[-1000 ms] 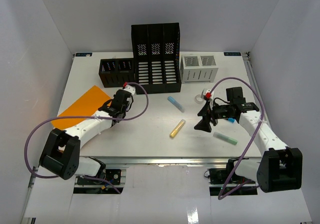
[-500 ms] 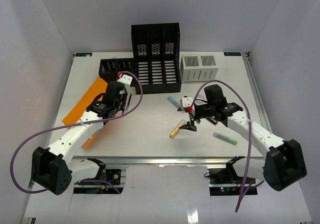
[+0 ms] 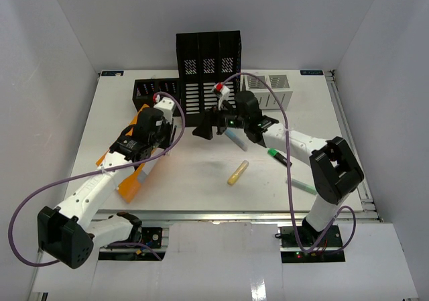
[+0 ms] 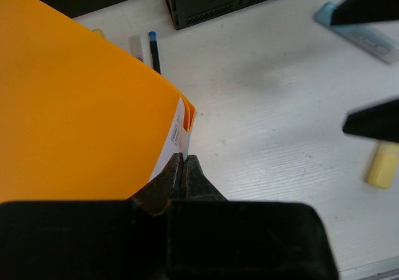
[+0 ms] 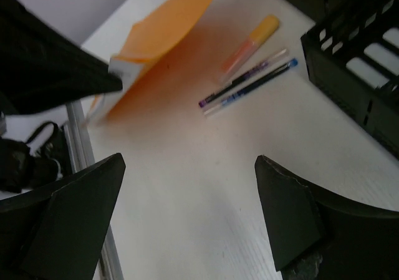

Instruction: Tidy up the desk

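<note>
Left gripper is pinching the orange folder tight and holding it tilted over the left side of the desk, while the right gripper is hanging wide open to its right, facing it, with nothing inside

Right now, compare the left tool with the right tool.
The left tool is shut, the right tool wide open. The left tool pinches the edge of the orange folder; the right tool holds nothing. Both are black and sit over the white desk.
</note>
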`<act>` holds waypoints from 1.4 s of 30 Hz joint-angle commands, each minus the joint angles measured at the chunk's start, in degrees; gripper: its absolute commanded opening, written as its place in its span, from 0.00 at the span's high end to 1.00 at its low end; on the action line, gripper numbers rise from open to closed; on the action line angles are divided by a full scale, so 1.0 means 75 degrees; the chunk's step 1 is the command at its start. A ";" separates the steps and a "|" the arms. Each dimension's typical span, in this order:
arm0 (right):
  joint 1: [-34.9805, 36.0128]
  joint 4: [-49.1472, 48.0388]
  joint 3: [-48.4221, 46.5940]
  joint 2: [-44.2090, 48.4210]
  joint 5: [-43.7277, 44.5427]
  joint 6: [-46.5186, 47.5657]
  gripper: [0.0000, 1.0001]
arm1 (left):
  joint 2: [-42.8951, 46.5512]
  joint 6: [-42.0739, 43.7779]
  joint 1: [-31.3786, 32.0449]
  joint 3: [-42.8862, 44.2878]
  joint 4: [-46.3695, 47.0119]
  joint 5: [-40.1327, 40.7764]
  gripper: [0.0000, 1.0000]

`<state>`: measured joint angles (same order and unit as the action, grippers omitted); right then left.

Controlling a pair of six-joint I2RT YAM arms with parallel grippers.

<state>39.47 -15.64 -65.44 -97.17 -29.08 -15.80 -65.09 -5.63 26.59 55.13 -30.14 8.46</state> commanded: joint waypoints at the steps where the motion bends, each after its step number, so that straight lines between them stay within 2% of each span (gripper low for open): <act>1: -0.0217 -0.0787 -0.1090 -0.0546 -0.1093 -0.0804 0.09 | 0.0590 -0.0392 0.0017 0.0179 0.0105 -0.0635 1.00; 2: -0.0261 -0.1222 -0.1202 -0.0668 -0.2370 -0.0036 0.10 | 0.0665 -0.0399 0.0017 0.0171 0.0086 -0.0694 1.00; 3: -0.0313 -0.1762 -0.1178 -0.0740 -0.4125 0.0520 0.08 | 0.0763 -0.0406 0.0017 0.0164 0.0060 -0.0778 1.00; 4: -0.0363 -0.2287 -0.1120 -0.0784 -0.5244 0.0992 0.07 | 0.0814 -0.0409 0.0017 0.0161 0.0041 -0.0823 1.00; 5: -0.0421 -0.2572 -0.1045 -0.0743 -0.5543 0.1499 0.06 | 0.0869 -0.0413 0.0017 0.0154 0.0024 -0.0864 1.00; 8: -0.0574 -0.2309 -0.1089 -0.0624 -0.5976 0.3736 0.05 | 0.1133 -0.0413 0.0017 0.0119 -0.0051 -0.1116 1.00; 10: -0.0730 -0.1395 -0.1463 -0.0772 -0.6299 0.4980 0.03 | 0.1238 -0.0439 0.0017 0.0076 -0.0077 -0.1369 1.00; 14: -0.0744 -0.0598 -0.2099 -0.1022 -0.6463 0.6027 0.03 | 0.1479 -0.0515 0.0017 -0.0028 -0.0107 -0.2017 1.00; 15: -0.0707 -0.0070 -0.2391 -0.1105 -0.6364 0.6656 0.03 | 0.1531 -0.0533 0.0018 -0.0054 -0.0124 -0.2135 1.00; 18: -0.0478 0.4275 -0.3783 -0.1479 -0.5462 1.1044 0.04 | 0.1676 -0.0606 0.0029 -0.0096 -0.0186 -0.2396 1.00; 20: -0.0198 0.5036 -0.4205 -0.1504 -0.4732 1.2014 0.04 | 0.1780 -0.0641 0.0029 -0.0108 -0.0221 -0.2547 1.00; 28: 0.0572 0.5371 -0.4559 -0.1722 -0.3946 1.2897 0.01 | 0.2145 -0.0747 0.0041 0.0119 -0.0511 -0.2797 1.00; 31: 0.0881 0.5868 -0.4715 -0.1870 -0.3568 1.3583 0.01 | 0.2301 -0.0789 0.0041 0.0258 -0.0611 -0.2873 1.00; 39: 0.1265 0.6245 -0.4864 -0.2078 -0.2816 1.4118 0.25 | 0.2766 -0.0903 0.0041 0.0360 -0.0742 -0.3171 1.00; 42: 0.1256 0.6392 -0.4956 -0.2024 -0.2612 1.4285 0.45 | 0.2918 -0.0954 0.0041 0.0386 -0.0769 -0.3229 1.00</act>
<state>49.02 29.34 -99.53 -112.71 -51.56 87.75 -45.69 -10.82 26.74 55.40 -36.60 -12.82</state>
